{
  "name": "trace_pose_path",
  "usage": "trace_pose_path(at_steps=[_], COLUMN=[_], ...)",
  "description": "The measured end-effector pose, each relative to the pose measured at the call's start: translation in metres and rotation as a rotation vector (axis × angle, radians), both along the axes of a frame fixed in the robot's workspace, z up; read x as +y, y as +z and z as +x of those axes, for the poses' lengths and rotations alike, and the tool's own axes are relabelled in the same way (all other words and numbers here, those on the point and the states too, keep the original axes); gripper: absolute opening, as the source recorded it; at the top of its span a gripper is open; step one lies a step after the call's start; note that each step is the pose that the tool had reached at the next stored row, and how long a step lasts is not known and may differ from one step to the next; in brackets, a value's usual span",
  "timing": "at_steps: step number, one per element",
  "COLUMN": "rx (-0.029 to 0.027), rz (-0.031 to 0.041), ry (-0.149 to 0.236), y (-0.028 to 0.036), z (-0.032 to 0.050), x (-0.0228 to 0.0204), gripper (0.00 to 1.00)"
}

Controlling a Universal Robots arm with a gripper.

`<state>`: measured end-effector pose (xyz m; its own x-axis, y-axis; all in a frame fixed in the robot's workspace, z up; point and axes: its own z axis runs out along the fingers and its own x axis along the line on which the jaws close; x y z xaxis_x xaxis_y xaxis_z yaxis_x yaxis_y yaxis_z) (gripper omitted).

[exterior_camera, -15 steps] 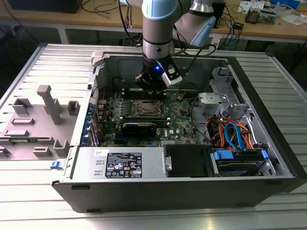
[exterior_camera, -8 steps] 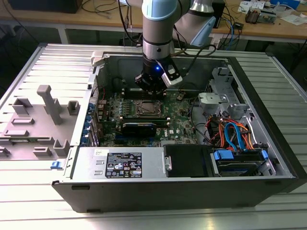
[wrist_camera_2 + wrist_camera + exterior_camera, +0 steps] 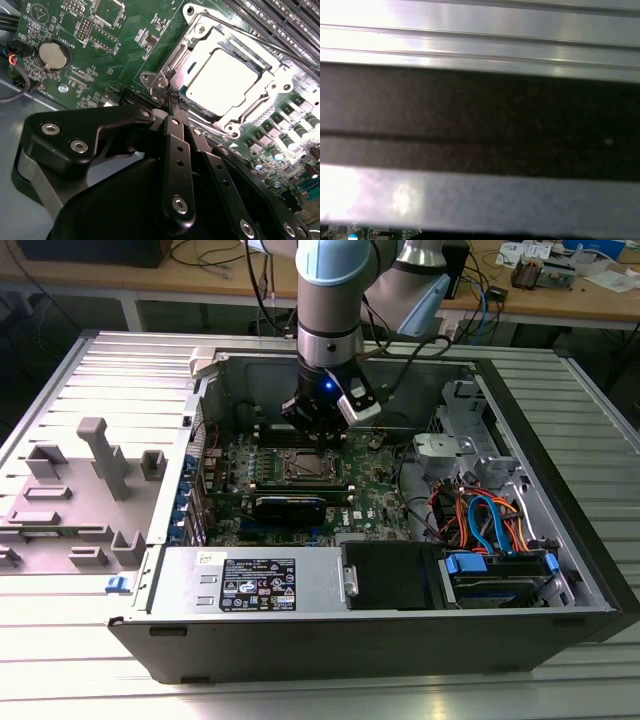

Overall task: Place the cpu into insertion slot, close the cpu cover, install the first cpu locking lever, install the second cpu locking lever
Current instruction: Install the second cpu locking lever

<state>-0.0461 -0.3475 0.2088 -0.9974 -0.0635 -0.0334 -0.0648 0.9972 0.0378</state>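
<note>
- Exterior view: the arm reaches down into the open case [image 3: 560, 540], and the gripper [image 3: 318, 428] hangs over the green board [image 3: 385, 502], just behind the slot [image 3: 303, 468]. Taking the slot as the landmark, the black memory slots [image 3: 290, 435] lie on its far side under the gripper, a dark card [image 3: 290, 506] lies on its near side, and the drive bay with its blue and orange cables [image 3: 480, 525] sits well off toward the exterior view's right. The slot shows a silvery rim around a greyish middle; the levers are too small to make out here.
- Second wrist view: the gripper [image 3: 176, 102] has its two fingers pressed together with nothing between them. Their tips sit at the slot's [image 3: 226, 127] near edge, between two corners, at or just above the metal frame; whether they touch it cannot be told. The cpu [image 3: 222, 77] already lies seated in the slot, its pale metal top showing through the window of the cover [image 3: 267, 67], which looks to be lying flat over it. So the slot lies ahead of the fingertips and off to the view's right, and the fingers' long axis points at that edge. A thin wire lever [image 3: 260, 40] runs along the slot's far edge, beside the memory slots [image 3: 287, 17]. A round coin cell [image 3: 52, 55] sits well away from the slot.
- First wrist view: blurred grey and dark bands, with a sliver of green board [image 3: 370, 233] at one edge.
</note>
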Motion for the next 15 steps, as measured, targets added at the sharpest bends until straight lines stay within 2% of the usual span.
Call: trace_pose_path(at_steps=[2, 7, 10, 15], rx=[0.0001, 0.0, -0.0001, 0.0001], rz=[-0.0001, 0.0, 0.0002, 0.0], ry=[0.0, 0.0, 0.0, 0.0], y=[0.0009, 0.0076, 0.008, 0.008], z=[-0.0001, 0.0, 0.0, 0.0], x=[-0.0006, -0.0015, -0.0022, -0.0075], gripper=[0.11, 0.11, 0.11, 0.11])
